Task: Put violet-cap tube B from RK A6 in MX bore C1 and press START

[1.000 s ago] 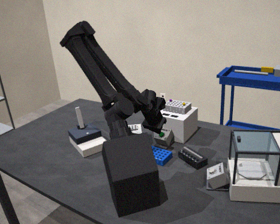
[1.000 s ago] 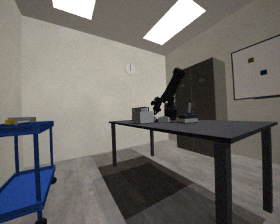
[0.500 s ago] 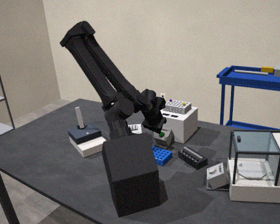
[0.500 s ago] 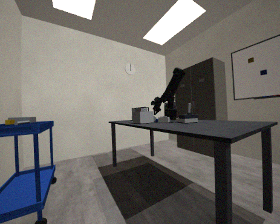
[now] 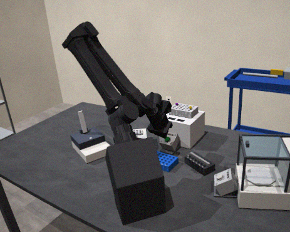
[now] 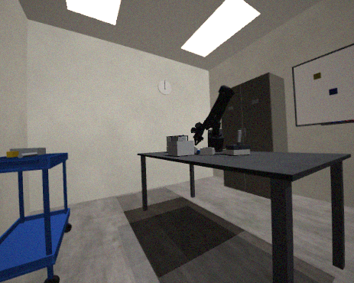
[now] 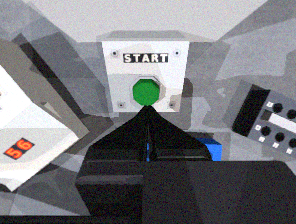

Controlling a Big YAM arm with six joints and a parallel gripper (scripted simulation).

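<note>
The wrist view shows the end effector (image 7: 148, 109), pressed together on nothing, its tip at the green START key's (image 7: 145, 91) 6 o'clock edge; from the top view the mixer (image 5: 172, 142) is half hidden.

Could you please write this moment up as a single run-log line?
phase: pressing START | gripper: shut, empty, tip at the green START key | mixer: level on bench | contact with key: cannot tell

blue cart (image 5: 260, 82) well right of gripper, far side | glass-walled balance (image 5: 266, 170) right, nearer camera | wall clock (image 6: 164, 86) above, left | whiteboard (image 6: 329, 86) right wall
</note>
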